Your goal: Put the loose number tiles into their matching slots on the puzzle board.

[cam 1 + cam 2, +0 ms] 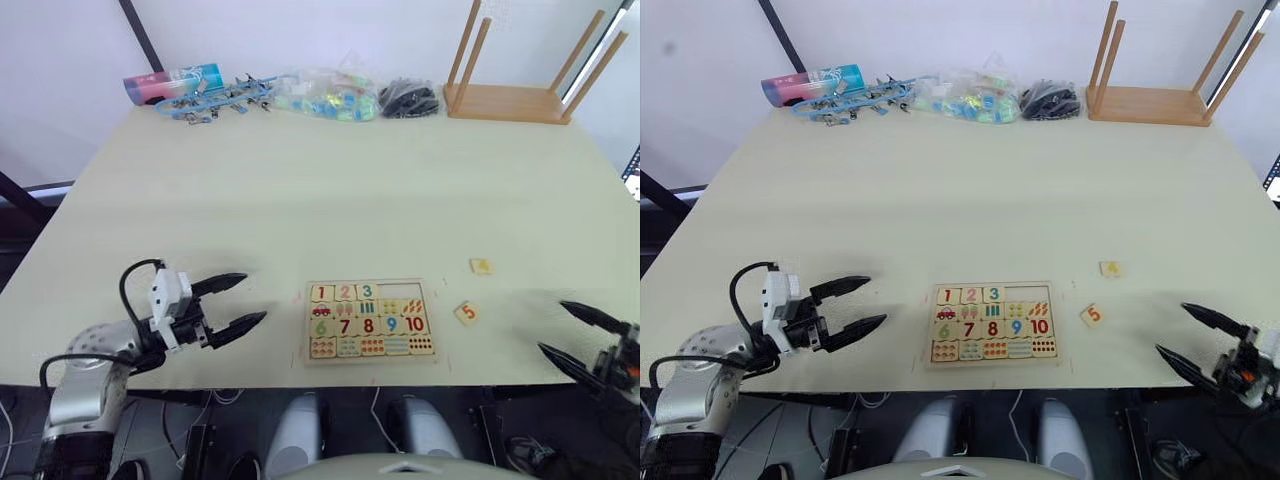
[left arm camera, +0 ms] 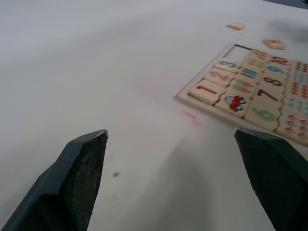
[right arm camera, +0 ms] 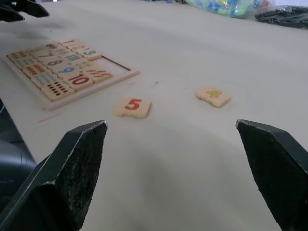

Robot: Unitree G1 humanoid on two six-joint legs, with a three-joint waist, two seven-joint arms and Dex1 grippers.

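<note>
Table: big pale top, everything placed w.r.t. the puzzle board, which sits near the robot-side edge, roughly centre. Far behind board along the back edge: wooden stand w/ upright dowels, off to the right; bags and clutter more or less straight behind.

Board: tiles 1, 2, 3 already seated in top row; the slots for 4 and 5 at the row's right end are open. Rows below (pics, 6-10, dots) look full.

Left gripper: left of board, clear of it, low over the table, fingers spread wide, carrying nothing. Right gripper: well right of board at the table edge, also spread, nothing held.

Loose tiles: 5 tile just right of board, level w/ its middle rows, a bit rotated. 4 tile further right and behind it, beyond board's top edge. Both flat, face up, apart from each other.

Step, as I read it: 3 of 5 done; the next pick belongs to the right arm. The 5 is nearest. Needs: reach in toward the board, straddle the tile, close on its edges, lift, square it, drop into the far-right slot. A thin tile flat on the table may make for a slippery pinch.
</note>
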